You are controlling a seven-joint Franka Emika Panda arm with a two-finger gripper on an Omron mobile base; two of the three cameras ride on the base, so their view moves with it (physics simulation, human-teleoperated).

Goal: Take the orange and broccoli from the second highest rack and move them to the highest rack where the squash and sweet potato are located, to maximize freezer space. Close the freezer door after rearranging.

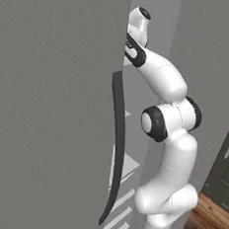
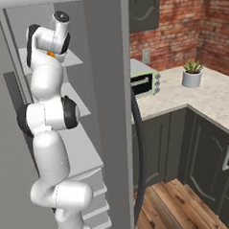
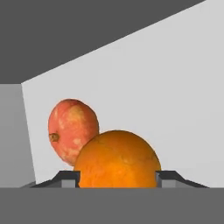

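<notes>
A simulated kitchen with a red brick wall (image 2: 178,31) and a speckled stone surface (image 2: 206,94) frames a tall grey freezer (image 2: 107,88) standing open. Its plain grey freezer door (image 1: 48,105), edged by a long dark curved handle (image 1: 116,146), fills the left side of the left base view. The white arm (image 1: 168,141) rises in front of the opening and reaches high among the pale racks (image 2: 74,56). On the stone surface sit a green toaster oven (image 2: 144,81) and a small potted plant (image 2: 192,73); dark cabinets (image 2: 205,159) run below, above a wooden floor (image 2: 174,204). In the hand view, the gripper (image 3: 117,177) has its jaws pinching an orange (image 3: 117,159), one dark tip at each side. Just behind the orange, against the freezer's pale inner wall, stands a reddish, yellow-blotched sweet potato (image 3: 72,129).
</notes>
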